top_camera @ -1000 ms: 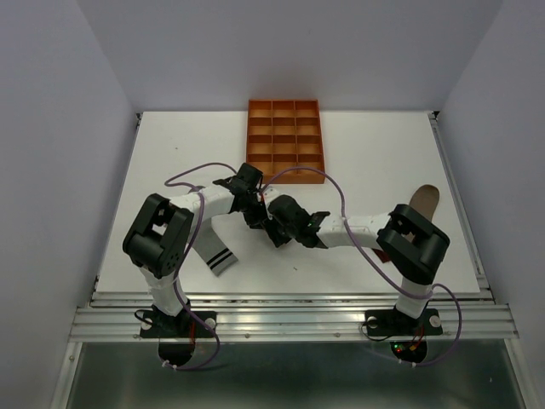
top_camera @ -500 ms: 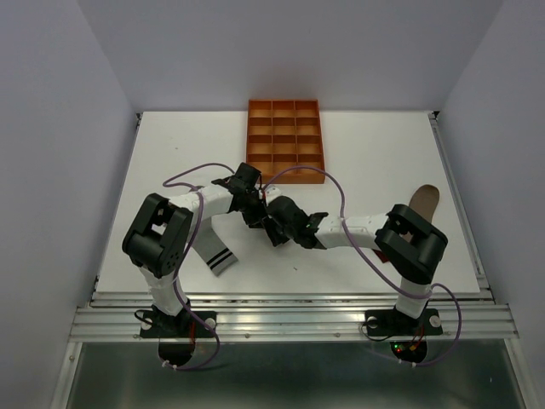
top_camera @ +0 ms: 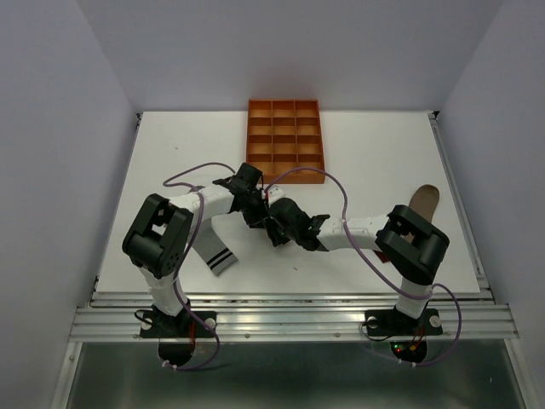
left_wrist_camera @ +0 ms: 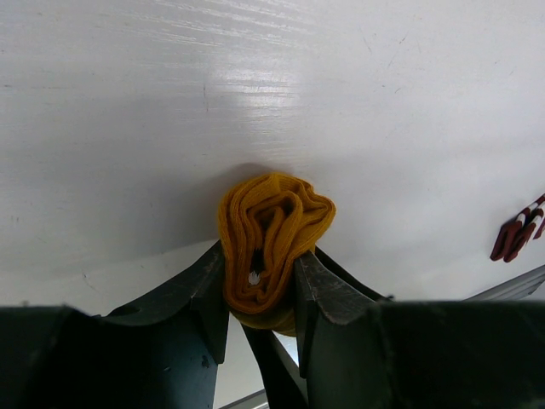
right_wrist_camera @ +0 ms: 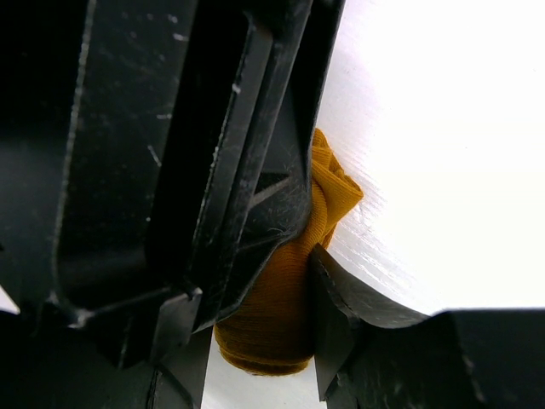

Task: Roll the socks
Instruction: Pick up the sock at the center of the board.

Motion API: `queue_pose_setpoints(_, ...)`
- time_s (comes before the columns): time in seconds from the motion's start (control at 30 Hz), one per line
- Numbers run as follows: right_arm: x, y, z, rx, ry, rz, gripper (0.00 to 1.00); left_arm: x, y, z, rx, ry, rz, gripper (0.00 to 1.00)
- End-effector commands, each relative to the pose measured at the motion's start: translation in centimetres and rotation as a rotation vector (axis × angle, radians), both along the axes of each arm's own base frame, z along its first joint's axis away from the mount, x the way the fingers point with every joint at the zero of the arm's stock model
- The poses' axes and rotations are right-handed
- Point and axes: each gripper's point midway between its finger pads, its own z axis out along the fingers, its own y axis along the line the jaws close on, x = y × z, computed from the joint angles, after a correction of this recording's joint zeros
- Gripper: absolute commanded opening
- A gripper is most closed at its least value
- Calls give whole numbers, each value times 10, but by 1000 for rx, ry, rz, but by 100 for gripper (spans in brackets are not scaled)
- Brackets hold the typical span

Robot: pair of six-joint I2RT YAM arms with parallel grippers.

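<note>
One sock of four, the mustard yellow sock (left_wrist_camera: 271, 230), is wound into a tight bundle, its coiled layers showing end-on in the left wrist view. It sits near the middle of the white table (top_camera: 375, 162), where both arms meet. The left gripper (left_wrist_camera: 260, 277) has its fingers (left_wrist_camera: 204, 290) clamped on either side of the bundle, with the bundle's end against the table. The right gripper (right_wrist_camera: 260, 341) comes in from the 4 o'clock side, and its fingers appear pressed against the same bundle, just beside the left gripper's. From above the bundle is hidden under the two grippers. The grey sock (top_camera: 218, 256), with black and white stripes at its cuff, lies flat and unrolled at 8 o'clock, partly under the left arm. The taupe-brown sock (top_camera: 423, 202) lies flat at 3 o'clock, partly behind the right arm. An orange compartmented tray (top_camera: 285, 176) sits at 12 o'clock. By this showing the task is about one quarter done: one roll is formed but not released, and three socks remain.
</note>
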Motion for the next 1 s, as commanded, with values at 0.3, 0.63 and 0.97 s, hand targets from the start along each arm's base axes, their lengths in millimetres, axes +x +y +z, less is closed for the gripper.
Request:
queue_pose_setpoints(0.3,-7,-22,-23,-54,114,-104,42,-33,15,-20,114,88,-59,5)
queue_pose_setpoints(0.63,-6,-20,-25,-71,124,-92,1,-34,14,-21,134,86,-66,7)
queue_pose_setpoints(0.97,-29,-45,-45,-119,187,-106,1,-16,10,0,125,16,-26,51)
